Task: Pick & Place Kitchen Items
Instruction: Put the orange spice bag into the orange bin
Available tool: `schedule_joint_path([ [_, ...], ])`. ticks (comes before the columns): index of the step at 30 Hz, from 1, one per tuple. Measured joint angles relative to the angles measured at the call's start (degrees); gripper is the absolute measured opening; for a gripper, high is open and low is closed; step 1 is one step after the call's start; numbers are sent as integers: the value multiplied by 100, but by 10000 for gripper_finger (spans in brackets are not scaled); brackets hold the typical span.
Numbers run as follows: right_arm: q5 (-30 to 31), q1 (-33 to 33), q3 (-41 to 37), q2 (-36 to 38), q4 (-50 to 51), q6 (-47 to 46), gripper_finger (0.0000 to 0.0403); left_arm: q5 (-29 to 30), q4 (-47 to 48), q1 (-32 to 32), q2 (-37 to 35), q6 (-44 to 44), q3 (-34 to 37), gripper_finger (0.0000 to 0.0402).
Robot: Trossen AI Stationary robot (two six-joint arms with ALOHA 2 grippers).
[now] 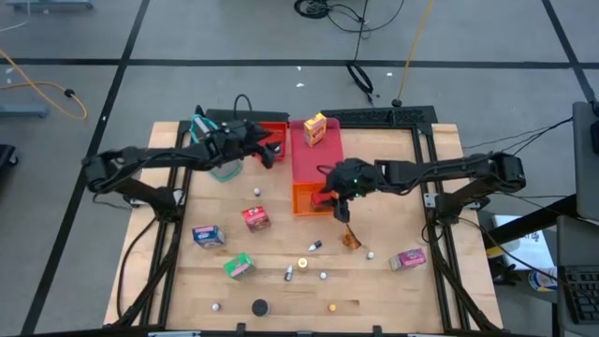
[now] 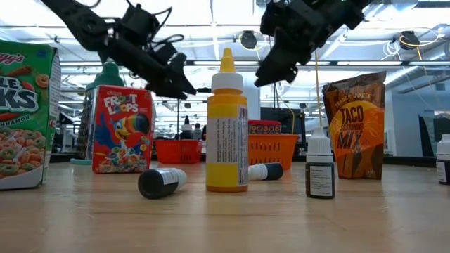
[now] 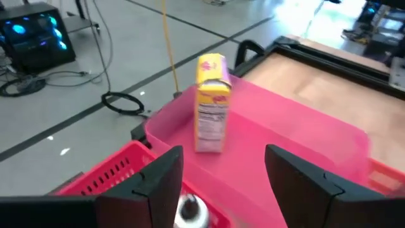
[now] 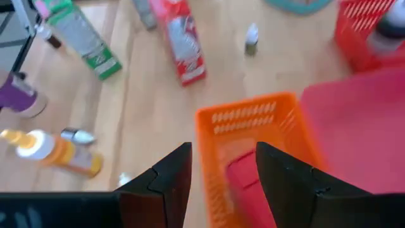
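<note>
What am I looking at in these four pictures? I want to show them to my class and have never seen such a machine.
It is a robot with two dark arms at a wooden table, each ending in two-fingered jaws. One picture looks straight down, one looks level across the tabletop, and two come from cameras on the wrists. The left gripper hangs over the red tray, the right gripper over the orange tray; both stand open and hold nothing. A yellow carton stands in the pink tray. Scattered on the table are toy groceries: a Froot Loops box, a yellow bottle, a taco mix pouch and a green box.
</note>
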State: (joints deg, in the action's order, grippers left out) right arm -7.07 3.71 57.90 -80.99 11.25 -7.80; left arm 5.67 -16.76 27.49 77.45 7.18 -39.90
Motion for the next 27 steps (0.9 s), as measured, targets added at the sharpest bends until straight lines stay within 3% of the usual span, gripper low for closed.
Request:
schedule_joint_path([
  [6,124,-615,1,22,762,-849,169,30,775,-390,-591,0,-2,225],
  [17,1976,-1959,3,990,1846,-2704,169,752,978,-1136,-791,2,-2,225],
  [27,2220,-2492,5,791,2247,-3826,169,796,978,-1434,-791,10,-2,225],
])
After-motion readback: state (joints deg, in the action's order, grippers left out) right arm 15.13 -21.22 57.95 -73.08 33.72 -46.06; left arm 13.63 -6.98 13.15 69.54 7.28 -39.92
